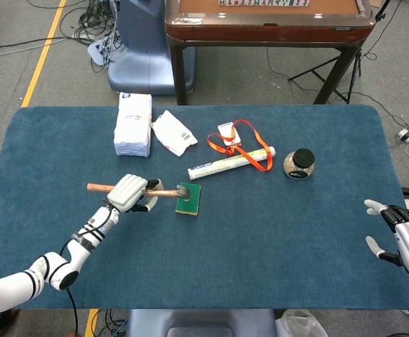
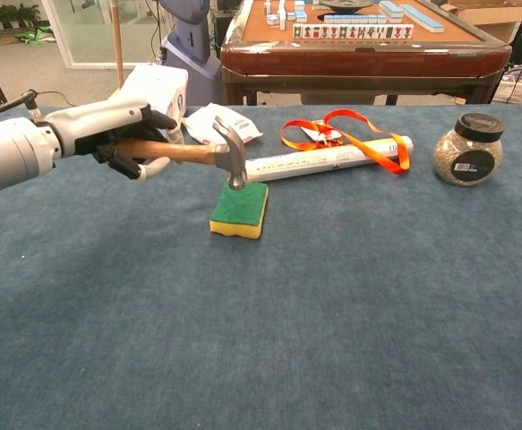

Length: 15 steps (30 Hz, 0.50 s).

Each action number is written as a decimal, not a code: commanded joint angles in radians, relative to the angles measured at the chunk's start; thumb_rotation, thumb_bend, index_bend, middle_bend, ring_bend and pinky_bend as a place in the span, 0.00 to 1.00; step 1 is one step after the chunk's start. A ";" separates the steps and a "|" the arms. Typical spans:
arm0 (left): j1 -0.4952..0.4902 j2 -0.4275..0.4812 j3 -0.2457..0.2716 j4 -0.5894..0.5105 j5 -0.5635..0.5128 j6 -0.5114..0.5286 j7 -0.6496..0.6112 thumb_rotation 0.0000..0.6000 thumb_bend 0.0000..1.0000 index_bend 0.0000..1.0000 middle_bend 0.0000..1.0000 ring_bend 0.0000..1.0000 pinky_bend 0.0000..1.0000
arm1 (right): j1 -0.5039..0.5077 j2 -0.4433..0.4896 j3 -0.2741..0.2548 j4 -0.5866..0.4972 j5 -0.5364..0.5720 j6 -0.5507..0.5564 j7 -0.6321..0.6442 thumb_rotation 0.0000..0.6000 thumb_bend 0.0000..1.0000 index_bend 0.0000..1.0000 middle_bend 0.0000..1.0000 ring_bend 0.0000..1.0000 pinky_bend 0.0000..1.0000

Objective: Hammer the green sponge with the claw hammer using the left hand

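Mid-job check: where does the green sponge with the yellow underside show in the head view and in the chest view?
Head view: the green sponge lies left of centre on the blue table, under the hammer head.
Chest view: the sponge sits left of centre, its yellow layer showing along the near edge.
Shared landmark: the wooden-handled claw hammer, gripped by the left hand, its head at the sponge's far end.

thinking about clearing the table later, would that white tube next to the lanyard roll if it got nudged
Probably. The white tube looks round and lies on its side on the flat cloth table, so a sideways nudge would likely roll it. The orange lanyard draped over it might snag it. It looks light, perhaps rolled paper.
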 commanded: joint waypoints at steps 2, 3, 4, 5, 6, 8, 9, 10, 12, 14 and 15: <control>0.001 -0.034 0.013 0.046 -0.002 -0.010 0.004 1.00 0.60 0.78 0.82 0.80 0.90 | 0.000 0.001 0.001 -0.002 0.001 0.000 -0.002 1.00 0.32 0.22 0.34 0.25 0.32; 0.001 -0.040 0.014 0.053 -0.002 -0.012 0.002 1.00 0.60 0.78 0.82 0.80 0.90 | 0.000 0.002 0.001 -0.002 0.001 -0.001 -0.004 1.00 0.32 0.22 0.34 0.25 0.32; 0.001 -0.046 0.015 0.060 -0.003 -0.015 -0.001 1.00 0.60 0.78 0.82 0.80 0.90 | 0.000 0.002 0.001 -0.003 0.002 -0.001 -0.004 1.00 0.32 0.22 0.34 0.25 0.32; 0.000 -0.053 0.017 0.068 -0.003 -0.019 -0.004 1.00 0.60 0.78 0.82 0.80 0.90 | 0.000 0.003 0.000 -0.005 0.001 -0.001 -0.005 1.00 0.32 0.22 0.34 0.25 0.32; -0.001 -0.058 0.018 0.074 -0.003 -0.021 -0.006 1.00 0.60 0.78 0.82 0.80 0.90 | 0.000 0.004 0.000 -0.005 0.001 -0.001 -0.005 1.00 0.32 0.22 0.34 0.25 0.32; -0.002 -0.068 0.019 0.085 -0.004 -0.027 -0.009 1.00 0.60 0.78 0.82 0.80 0.90 | -0.002 0.005 0.000 -0.006 0.002 0.001 -0.006 1.00 0.32 0.22 0.34 0.25 0.32; -0.003 -0.073 0.020 0.090 -0.005 -0.029 -0.010 1.00 0.60 0.78 0.82 0.80 0.90 | -0.003 0.005 0.000 -0.007 0.002 0.002 -0.006 1.00 0.32 0.22 0.34 0.25 0.32; -0.004 -0.078 0.021 0.095 -0.005 -0.033 -0.009 1.00 0.60 0.78 0.82 0.80 0.90 | -0.004 0.005 0.000 -0.007 0.003 0.002 -0.006 1.00 0.32 0.22 0.34 0.25 0.32; -0.005 -0.082 0.022 0.100 -0.005 -0.035 -0.007 1.00 0.60 0.78 0.82 0.80 0.90 | -0.005 0.005 -0.001 -0.006 0.003 0.003 -0.006 1.00 0.32 0.22 0.34 0.25 0.32; -0.004 -0.082 0.021 0.098 -0.005 -0.033 -0.012 1.00 0.60 0.78 0.82 0.80 0.90 | -0.008 0.007 -0.001 -0.006 0.002 0.009 -0.004 1.00 0.32 0.22 0.34 0.25 0.32; -0.003 -0.078 0.018 0.092 -0.005 -0.029 -0.017 1.00 0.60 0.78 0.82 0.80 0.90 | -0.009 0.007 -0.001 -0.005 0.002 0.011 -0.003 1.00 0.32 0.22 0.34 0.25 0.32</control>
